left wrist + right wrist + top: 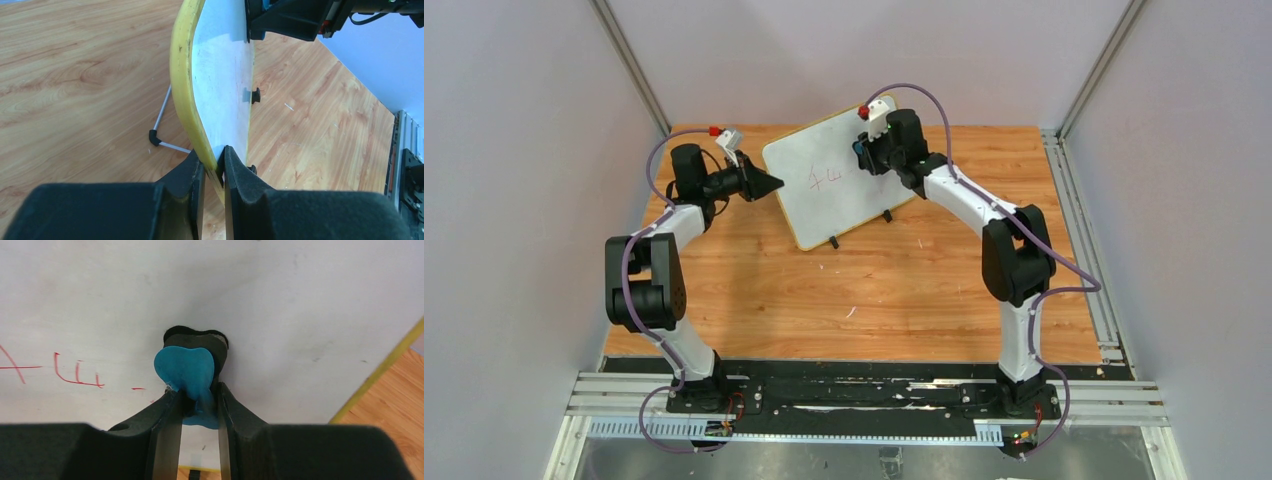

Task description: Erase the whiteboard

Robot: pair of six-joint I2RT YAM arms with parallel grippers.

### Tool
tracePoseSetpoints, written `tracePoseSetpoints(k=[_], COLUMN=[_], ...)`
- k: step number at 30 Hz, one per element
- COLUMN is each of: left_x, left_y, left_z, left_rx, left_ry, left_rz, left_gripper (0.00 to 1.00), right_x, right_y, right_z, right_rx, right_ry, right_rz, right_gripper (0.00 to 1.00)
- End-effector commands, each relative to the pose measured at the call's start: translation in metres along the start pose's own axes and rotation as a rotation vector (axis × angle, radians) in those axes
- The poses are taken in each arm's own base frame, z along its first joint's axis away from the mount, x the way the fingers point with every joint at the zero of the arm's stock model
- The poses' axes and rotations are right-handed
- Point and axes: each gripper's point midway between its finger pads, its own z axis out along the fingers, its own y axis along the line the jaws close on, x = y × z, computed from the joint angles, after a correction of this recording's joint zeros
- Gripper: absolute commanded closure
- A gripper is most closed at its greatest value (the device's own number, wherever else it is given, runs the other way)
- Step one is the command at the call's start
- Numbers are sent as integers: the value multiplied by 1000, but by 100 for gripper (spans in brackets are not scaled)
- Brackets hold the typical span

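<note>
The whiteboard (839, 190) stands tilted on the wooden table, white with a yellow frame and red marks (826, 178) near its middle. My left gripper (771, 184) is shut on its left yellow edge (186, 95), one pad on each side. My right gripper (862, 152) is shut on a blue eraser with a black felt face (186, 371), pressed against the board's upper right area. In the right wrist view the red marks (75, 375) lie to the left of the eraser on the board (300, 315).
The board's black feet (833, 243) rest on the wooden table (904, 290). A thin metal stand leg (161, 125) props it from behind. Grey walls enclose the table on three sides; metal rails (1114, 340) run along the right and near edges.
</note>
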Motion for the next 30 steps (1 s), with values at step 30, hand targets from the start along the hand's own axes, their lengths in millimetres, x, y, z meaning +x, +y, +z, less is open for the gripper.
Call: tracePoseSetpoints(k=[30], left_x=[18], left_y=[13], left_z=[-4], left_rx=[-56], left_ry=[51], left_rz=[30], left_gripper=[100], right_x=[11], right_y=[86], right_z=[4], right_rx=[-94], right_ry=[-8], right_rz=[-20], right_gripper=[99])
